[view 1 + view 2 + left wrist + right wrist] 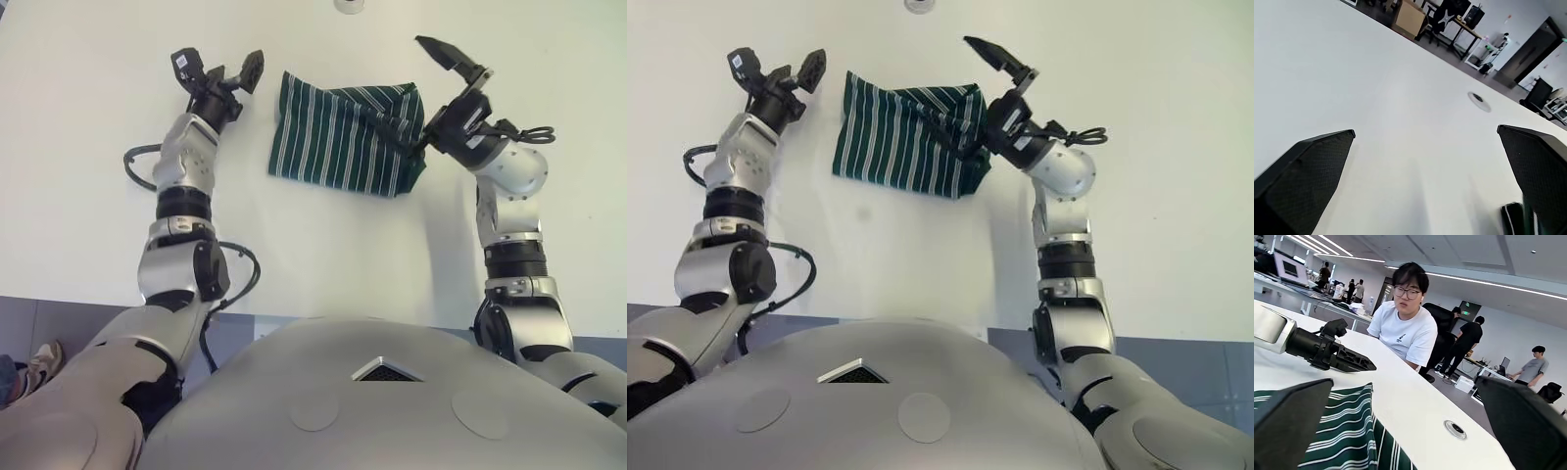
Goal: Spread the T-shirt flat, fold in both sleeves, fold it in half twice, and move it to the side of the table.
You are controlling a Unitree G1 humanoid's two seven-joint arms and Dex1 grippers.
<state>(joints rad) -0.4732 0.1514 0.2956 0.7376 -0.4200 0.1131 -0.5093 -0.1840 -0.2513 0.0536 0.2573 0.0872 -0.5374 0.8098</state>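
One folded T-shirt [343, 142] lies on the table [323, 235] between two grippers. The left gripper [220, 67] is spread wide just beside it. The right gripper [428, 98], also wide, is at its right edge.

Your head eyes look steeply down on the desk [88, 59], your wrist cameras skim low along it, all sharing the T-shirt [343, 137].
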